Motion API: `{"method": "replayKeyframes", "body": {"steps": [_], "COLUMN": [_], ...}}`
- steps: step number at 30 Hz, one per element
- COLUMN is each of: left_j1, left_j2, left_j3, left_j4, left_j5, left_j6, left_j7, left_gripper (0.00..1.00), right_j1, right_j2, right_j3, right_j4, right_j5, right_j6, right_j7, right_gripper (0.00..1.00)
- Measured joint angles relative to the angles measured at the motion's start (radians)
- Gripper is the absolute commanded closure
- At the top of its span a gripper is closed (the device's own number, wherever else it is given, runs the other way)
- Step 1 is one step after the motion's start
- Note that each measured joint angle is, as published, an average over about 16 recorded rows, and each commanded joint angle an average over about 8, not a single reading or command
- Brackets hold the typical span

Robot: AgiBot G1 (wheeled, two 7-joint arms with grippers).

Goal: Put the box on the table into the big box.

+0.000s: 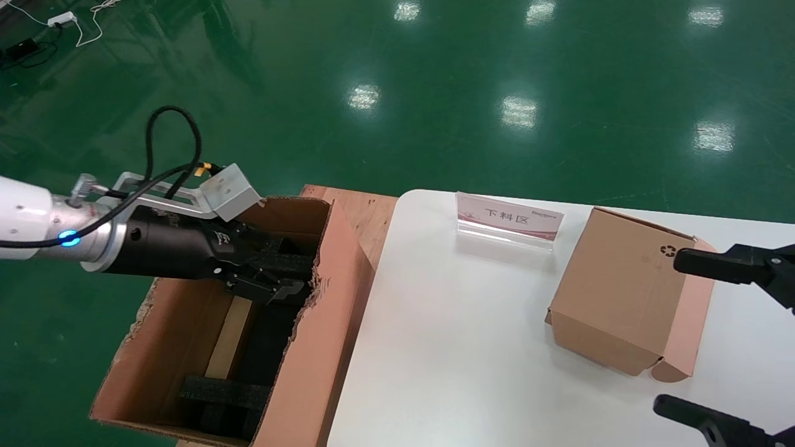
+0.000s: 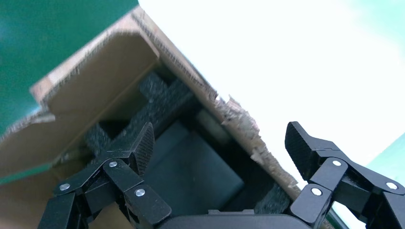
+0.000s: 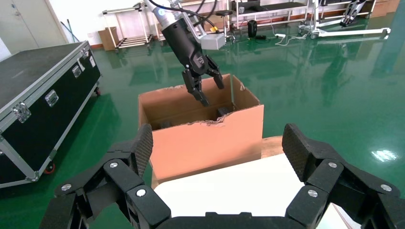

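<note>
**Left gripper open over the big box, right gripper open by the table**

The floor (image 1: pixel 497 74) is green and shiny. It fills most of the head view.

The table (image 1: pixel 472 347) is white and smooth with a rounded corner. It stands right beside the big box (image 1: pixel 323 347). The big box is an orange-brown carton with torn, ragged top edges. Its tall side wall stands just beside the table edge. Inside it are black foam pieces (image 1: pixel 223 397) and a strip of light brown cardboard. From the right wrist view the big box (image 3: pixel 210 138) shows past the table's edge.

The left arm reaches in from the left. It is white and silver near the body and black near the end.

On the table sits a chunky brown cardboard box (image 1: pixel 621 292) with a small black recycling mark. One side flap sticks out a bit at the bottom. It is near the right side of the table. To its left, near the far edge, stands a small clear sign (image 1: pixel 508 222) with a red band.

The left gripper (image 1: pixel 282 282) hangs over the opening of the big box, near the ragged wall next to the table. Its fingers are spread wide apart and hold nothing. The left wrist view looks down between the fingers (image 2: pixel 143 143) at the foam and the torn edge.

The right gripper (image 1: pixel 733 335) is low at the right side, with its fingers spread wide. It holds nothing.

The slim flat box cannot be seen in any view.
</note>
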Motion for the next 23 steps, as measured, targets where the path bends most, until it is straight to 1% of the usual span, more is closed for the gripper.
{"method": "replayKeyframes", "body": {"steps": [6, 13, 16, 23], "left_j1": [0.020, 0.057, 0.080, 0.108], "left_j2": [-0.009, 0.022, 0.034, 0.046], "left_j3": [-0.032, -0.075, -0.104, -0.142], "left_j4": [0.002, 0.010, 0.014, 0.018], "left_j5": [-0.023, -0.011, -0.011, -0.015], "left_j6": [0.008, 0.030, 0.042, 0.057], "left_j7": [0.046, 0.023, 0.022, 0.027], "left_gripper": [0.00, 0.00, 0.00, 0.00], "right_j1": [0.000, 0.000, 0.000, 0.000], "right_j2": [0.000, 0.000, 0.000, 0.000], "right_j3": [0.000, 0.000, 0.000, 0.000], "right_j4": [0.000, 0.000, 0.000, 0.000], "right_j5": [0.000, 0.000, 0.000, 0.000], "right_j6": [0.000, 0.000, 0.000, 0.000], "right_j7": [0.000, 0.000, 0.000, 0.000], "right_gripper": [0.00, 0.00, 0.00, 0.00]}}
